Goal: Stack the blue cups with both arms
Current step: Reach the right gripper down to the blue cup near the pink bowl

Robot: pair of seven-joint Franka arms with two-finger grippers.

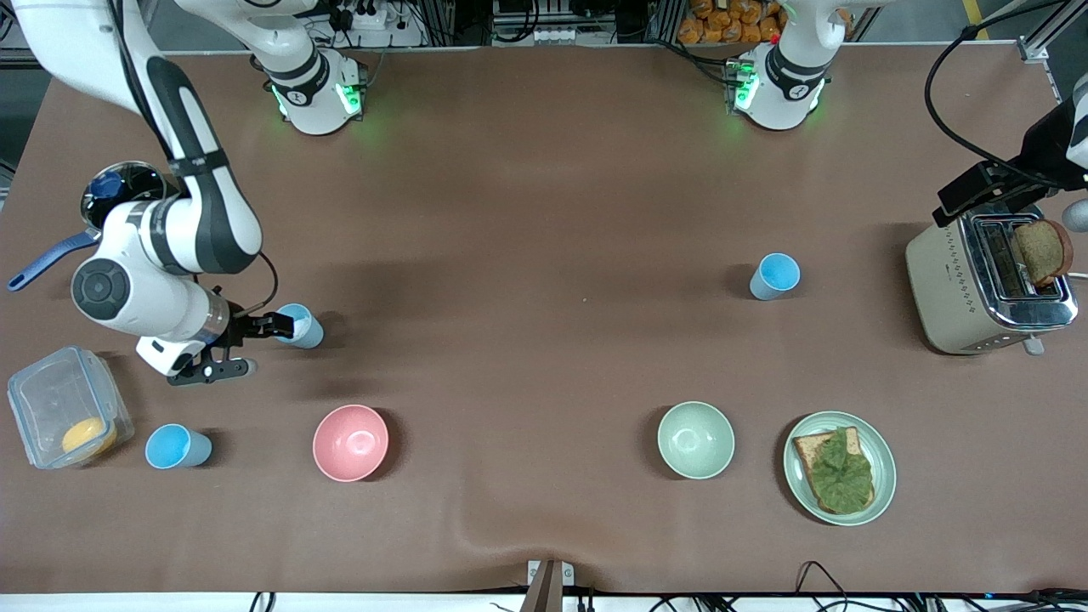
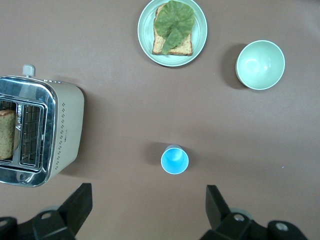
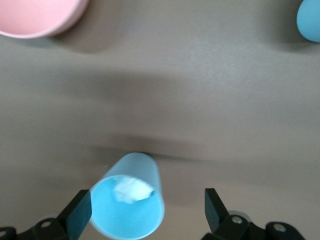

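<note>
So the brown-covered bench (image 1: 544, 187) has three small light-blue plastic tumblers on it right now. One blue cup (image 1: 303, 326) sits in the middle-left of the front view, and the right pincer (image 1: 248, 346) is low down right at it, its dark fingers (image 3: 80, 212) spread wide apart with the cup partly between them; I can't tell if either finger actually touches it, and in the right wrist view there's a whitish patch inside that cup (image 3: 129, 206), no idea what it is. A second blue cup (image 1: 177, 447) stands lower left in the front view, nearer the camera, between a clear plastic lidded box (image 1: 66, 406) with something orange in it and a round pink bowl (image 1: 350, 442). The third blue cup (image 1: 774, 276) is upright on its own in the right half of the frame, well apart from the other two. The left pincer (image 2: 149, 206) hangs up in the air over the bench near that third cup, fingers wide apart and holding nothing; only a bit of that arm shows at the right edge of the front view, above a cream-and-chrome toaster (image 1: 986, 285) with a slice of brown bread (image 1: 1042, 251) sticking out of it. Lower right there's a pale green bowl (image 1: 695, 439) and beside it a pale green plate (image 1: 840, 467) with a slice of toast topped with a lettuce leaf (image 1: 837, 470). At the left edge there's also a shiny round pan with a blue handle (image 1: 51, 258), mostly covered by the right arm.
</note>
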